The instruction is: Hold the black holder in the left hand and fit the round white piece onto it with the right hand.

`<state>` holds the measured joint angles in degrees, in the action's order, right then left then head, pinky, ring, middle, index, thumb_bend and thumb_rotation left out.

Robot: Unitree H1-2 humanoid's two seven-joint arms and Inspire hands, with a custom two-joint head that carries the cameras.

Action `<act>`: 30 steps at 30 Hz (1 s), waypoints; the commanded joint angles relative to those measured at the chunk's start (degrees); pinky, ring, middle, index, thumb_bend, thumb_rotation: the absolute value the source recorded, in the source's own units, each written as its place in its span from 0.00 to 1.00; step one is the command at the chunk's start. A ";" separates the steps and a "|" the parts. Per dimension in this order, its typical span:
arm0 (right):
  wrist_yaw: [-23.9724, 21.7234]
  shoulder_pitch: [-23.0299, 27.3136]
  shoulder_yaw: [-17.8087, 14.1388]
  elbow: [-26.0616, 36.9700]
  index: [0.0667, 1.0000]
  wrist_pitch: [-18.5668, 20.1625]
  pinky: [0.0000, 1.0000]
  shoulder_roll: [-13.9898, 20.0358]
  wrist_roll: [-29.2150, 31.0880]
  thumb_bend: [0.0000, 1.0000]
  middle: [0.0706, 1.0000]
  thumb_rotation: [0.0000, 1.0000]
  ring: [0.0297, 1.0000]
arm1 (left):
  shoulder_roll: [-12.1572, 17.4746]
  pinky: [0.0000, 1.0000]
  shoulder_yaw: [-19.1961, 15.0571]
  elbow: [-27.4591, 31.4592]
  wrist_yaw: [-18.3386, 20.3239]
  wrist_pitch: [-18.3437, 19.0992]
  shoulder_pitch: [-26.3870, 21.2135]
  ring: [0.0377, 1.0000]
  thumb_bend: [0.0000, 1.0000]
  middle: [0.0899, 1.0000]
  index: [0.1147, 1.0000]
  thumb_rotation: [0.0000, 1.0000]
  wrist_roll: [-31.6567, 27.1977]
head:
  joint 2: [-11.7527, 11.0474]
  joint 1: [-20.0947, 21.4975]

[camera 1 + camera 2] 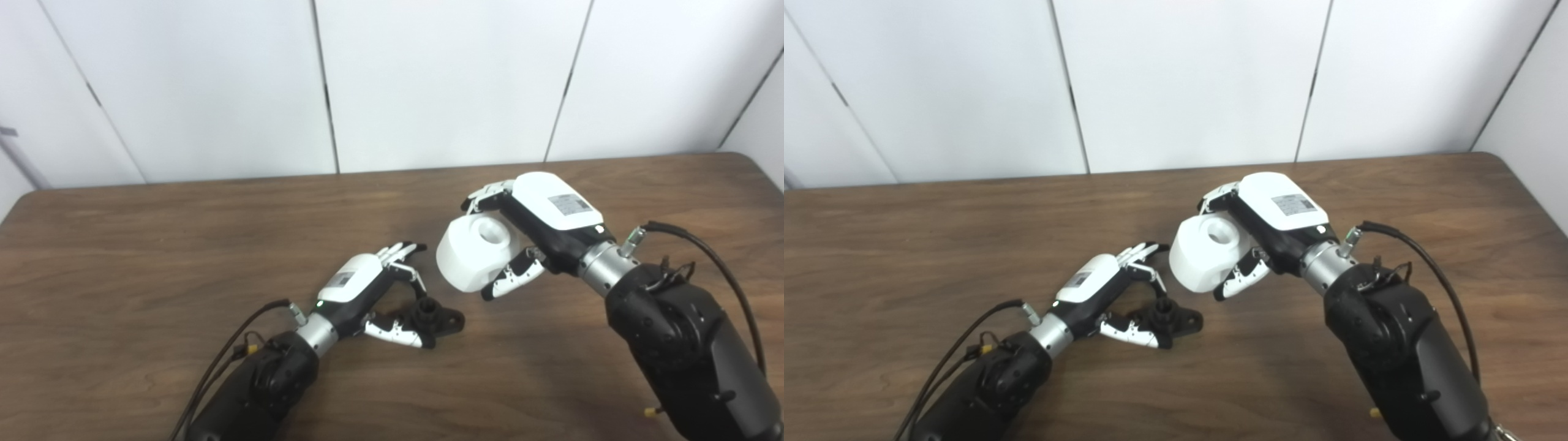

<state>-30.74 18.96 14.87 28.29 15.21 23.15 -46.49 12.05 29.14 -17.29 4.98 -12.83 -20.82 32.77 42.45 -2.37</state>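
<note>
Brown wood-grain table (153, 245) runs wide and bare toward nine o'clock and along the far edge at twelve, where it meets white wall panels (441, 79); the rounded corner at two o'clock sits well apart from both arms. Each hand carries a small grey label on its white back, the print too small to read. Low on the table, the left hand (367, 291) curls around the black holder (436, 318), thumb against its near side and fingers arched over it; the holder's short ridged post stands upright on a flat base. Up at two o'clock from it, the right hand (527, 236) is closed on the round white piece (474, 251), a chunky drum with a round socket in its face, held near the holder but not touching.
</note>
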 commanded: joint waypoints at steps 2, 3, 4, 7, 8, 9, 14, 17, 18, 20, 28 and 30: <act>-0.15 3.33 0.29 2.24 0.44 -1.82 0.87 -0.59 -0.47 0.53 0.74 0.15 0.82 | -0.15 0.97 3.18 -3.40 4.59 4.91 2.41 1.00 0.52 0.96 0.42 0.07 3.81 | 0.22 -0.17; -0.33 3.46 0.46 2.21 0.44 -1.88 0.87 -0.78 -0.57 0.53 0.74 0.15 0.82 | -0.14 0.96 3.25 -3.48 4.36 4.72 2.41 1.00 0.52 0.96 0.42 0.07 3.83 | 0.22 -0.17; -0.42 3.69 0.86 2.06 0.44 -2.12 0.87 -1.02 -0.96 0.53 0.74 0.15 0.82 | -0.15 0.96 3.35 -3.45 4.23 4.74 2.42 1.00 0.52 0.96 0.42 0.07 3.87 | 0.24 -0.18; -0.73 4.17 1.92 1.75 0.44 -2.44 0.85 -1.65 -1.69 0.53 0.73 0.15 0.81 | -0.19 0.96 3.61 -3.08 4.59 5.48 2.44 1.00 0.52 0.96 0.42 0.07 3.90 | 0.37 -0.23; -0.89 4.31 2.34 1.65 0.44 -2.51 0.84 -1.89 -1.99 0.53 0.73 0.15 0.81 | -0.18 0.96 3.70 -3.04 4.64 5.58 2.42 1.00 0.52 0.96 0.42 0.07 3.91 | 0.39 -0.22; -1.01 4.39 2.61 1.58 0.44 -2.57 0.84 -2.06 -2.22 0.53 0.73 0.15 0.81 | -0.17 0.96 3.77 -3.02 4.63 5.63 2.41 1.00 0.52 0.96 0.42 0.07 3.91 | 0.39 -0.22; -1.97 4.69 3.17 1.47 0.44 -2.81 0.83 -2.66 -2.78 0.53 0.73 0.14 0.80 | -0.18 0.95 3.90 -3.00 3.93 5.18 2.54 1.00 0.52 0.95 0.42 0.07 3.85 | 0.60 -0.23; -2.57 4.96 3.43 1.38 0.44 -3.31 0.83 -2.85 -3.25 0.53 0.73 0.14 0.80 | -0.17 0.95 4.02 -2.99 3.89 5.17 2.51 1.00 0.52 0.95 0.42 0.07 3.84 | 0.69 -0.22; -2.73 5.03 3.52 1.33 0.44 -3.51 0.82 -2.87 -3.33 0.53 0.73 0.14 0.80 | -0.18 0.95 4.04 -2.95 3.91 5.19 2.51 1.00 0.52 0.95 0.42 0.07 3.82 | 0.69 -0.22; -3.26 5.14 3.73 1.30 0.44 -3.90 0.81 -2.72 -3.49 0.53 0.73 0.14 0.80 | -0.14 0.95 4.16 -2.76 4.02 5.34 2.51 1.00 0.52 0.95 0.42 0.07 3.95 | 0.93 -0.41; -3.96 4.87 3.62 0.42 0.44 -5.65 0.82 -2.21 -2.74 0.53 0.73 0.14 0.80 | -0.02 0.96 4.27 -2.02 4.35 5.86 2.70 1.00 0.52 0.96 0.42 0.07 3.76 | 1.42 -0.33; -3.84 4.75 3.46 0.07 0.44 -6.20 0.82 -2.17 -2.66 0.53 0.73 0.14 0.80 | 0.01 0.95 4.25 -1.58 4.50 6.16 2.84 1.00 0.52 0.95 0.42 0.07 3.76 | 1.48 -0.37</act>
<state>-35.80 21.57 19.23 27.69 10.86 20.55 -49.41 12.01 30.38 -16.48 4.04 -11.06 -20.96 33.37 43.86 -2.72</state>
